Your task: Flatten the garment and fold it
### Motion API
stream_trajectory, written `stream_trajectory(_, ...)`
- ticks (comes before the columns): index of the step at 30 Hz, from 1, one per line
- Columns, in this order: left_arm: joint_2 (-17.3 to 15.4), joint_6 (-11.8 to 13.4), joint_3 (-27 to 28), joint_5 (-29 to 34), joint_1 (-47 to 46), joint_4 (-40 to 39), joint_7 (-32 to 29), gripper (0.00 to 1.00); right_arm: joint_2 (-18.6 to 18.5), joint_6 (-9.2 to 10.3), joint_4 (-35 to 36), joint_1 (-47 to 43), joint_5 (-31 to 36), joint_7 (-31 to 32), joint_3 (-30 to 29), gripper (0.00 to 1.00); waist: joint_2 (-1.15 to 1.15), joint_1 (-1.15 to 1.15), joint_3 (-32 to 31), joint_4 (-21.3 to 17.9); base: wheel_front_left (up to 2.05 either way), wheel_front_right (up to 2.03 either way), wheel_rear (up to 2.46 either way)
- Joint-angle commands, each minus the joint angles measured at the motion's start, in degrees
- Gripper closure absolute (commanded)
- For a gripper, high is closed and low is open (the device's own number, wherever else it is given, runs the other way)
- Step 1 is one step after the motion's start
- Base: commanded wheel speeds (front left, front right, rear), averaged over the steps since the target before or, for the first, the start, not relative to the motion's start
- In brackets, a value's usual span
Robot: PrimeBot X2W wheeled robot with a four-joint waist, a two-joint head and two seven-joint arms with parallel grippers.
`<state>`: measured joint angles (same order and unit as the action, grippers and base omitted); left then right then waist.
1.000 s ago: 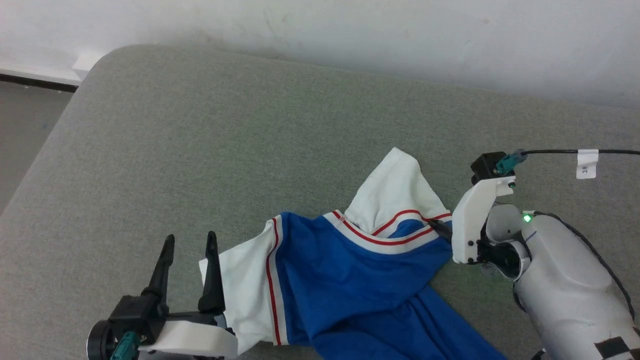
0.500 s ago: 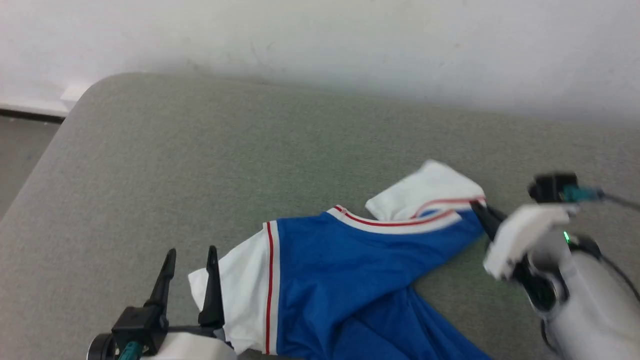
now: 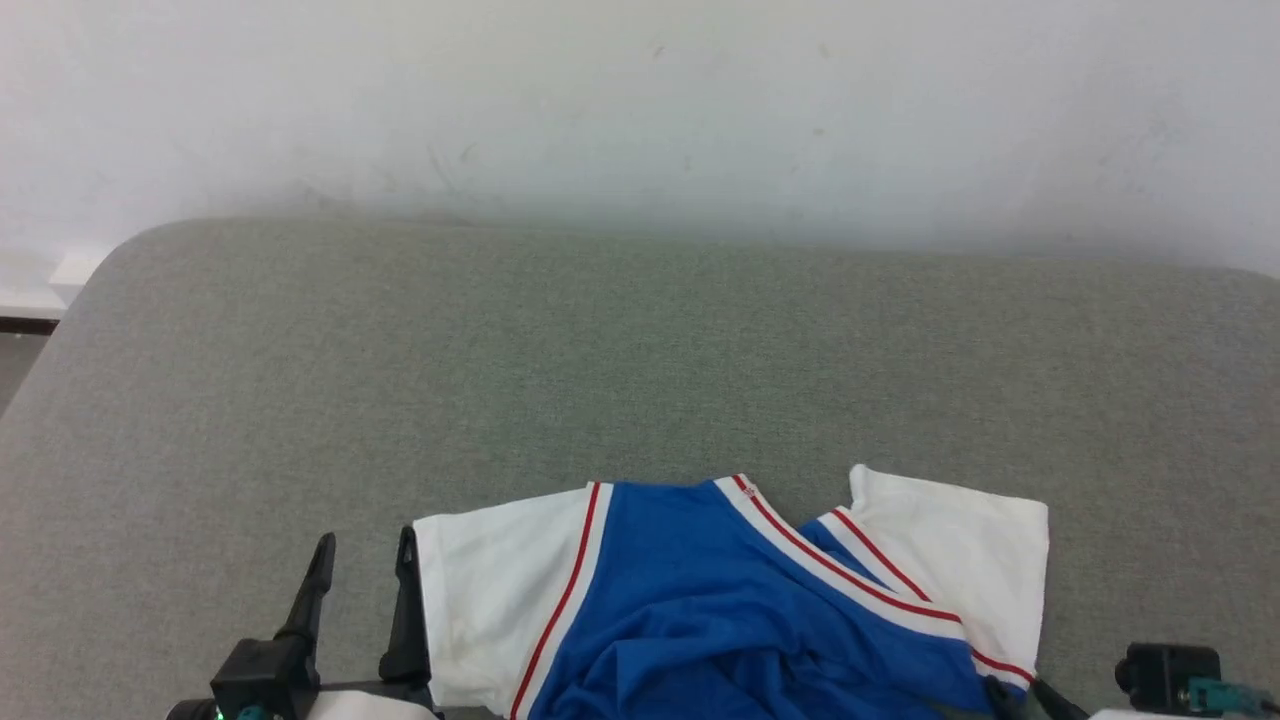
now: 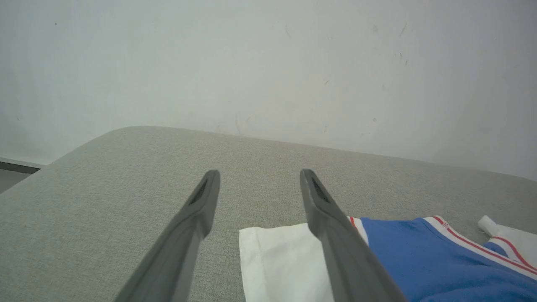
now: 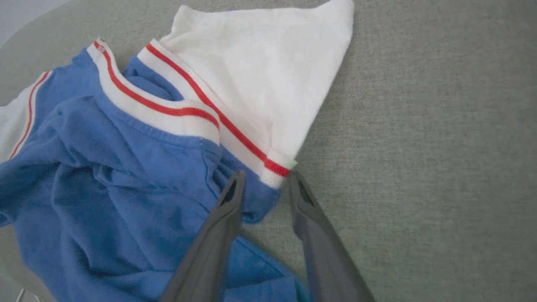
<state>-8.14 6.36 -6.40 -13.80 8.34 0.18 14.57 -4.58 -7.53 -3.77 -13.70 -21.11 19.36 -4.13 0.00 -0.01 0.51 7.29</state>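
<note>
You'll find the garment [image 3: 720,600] lying on the grey-green padded surface [image 3: 640,350] at the near edge of the head view, its blue body rumpled and running out of the bottom of that picture. One white sleeve [image 3: 500,590] lies fairly flat towards your left, and the other white sleeve [image 3: 950,560] lies spread out past the red-striped collar band [image 3: 840,575] on your right. Your left gripper [image 3: 366,542] sits well above the surface with its two fingers well parted and nothing between them. In the left wrist view, one finger [image 4: 331,226] crosses in front of the left sleeve's edge, while the other stands over bare fabric (the print side of the shirt is not facing any camera). Your right gripper [image 5: 266,178] is at the garment's right corner, where the striped trim ends. Its fingers stand a little apart, one lying over the blue cloth, the other over the bare surface, with the trim's end between the tips. From here I cannot tell whether they actually pinch that cloth or merely flank it. A pale wall [image 3: 640,100] rises behind the surface.
</note>
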Motion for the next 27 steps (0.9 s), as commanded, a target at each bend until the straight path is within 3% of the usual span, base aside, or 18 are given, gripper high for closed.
stream_trajectory(1, -0.5, 0.2, 0.3, -0.3, 0.6, 0.2, -0.2, 0.0, 0.5, 0.04, 2.1, -1.0, 0.7, 0.6, -0.3, 0.0, 0.0, 0.01, -0.3, -0.5, 0.0, 0.0, 0.0)
stream_trajectory(8, -1.4, 0.7, 1.1, -0.8, 0.8, 0.5, -0.6, 0.0, 1.6, 0.04, 10.8, -1.1, 4.7, -9.4, -2.4, 0.0, 0.0, 0.01, -0.3, -2.0, 0.0, 0.0, 0.0)
stream_trajectory(17, -2.8, 0.3, 2.0, -3.0, -3.5, 2.7, -6.3, 0.0, 1.7, 0.04, 13.8, -0.1, 6.4, -17.9, -1.2, 0.0, 0.0, 0.01, 0.7, -3.7, 0.0, 0.0, 0.0)
stream_trajectory(27, -7.5, -5.5, 0.7, -8.0, -13.7, 14.8, -23.5, 0.0, 1.7, 0.04, 14.6, 2.7, 8.0, -18.1, 3.8, 0.0, 0.0, 0.01, 3.7, -7.2, 0.0, 0.0, 0.0)
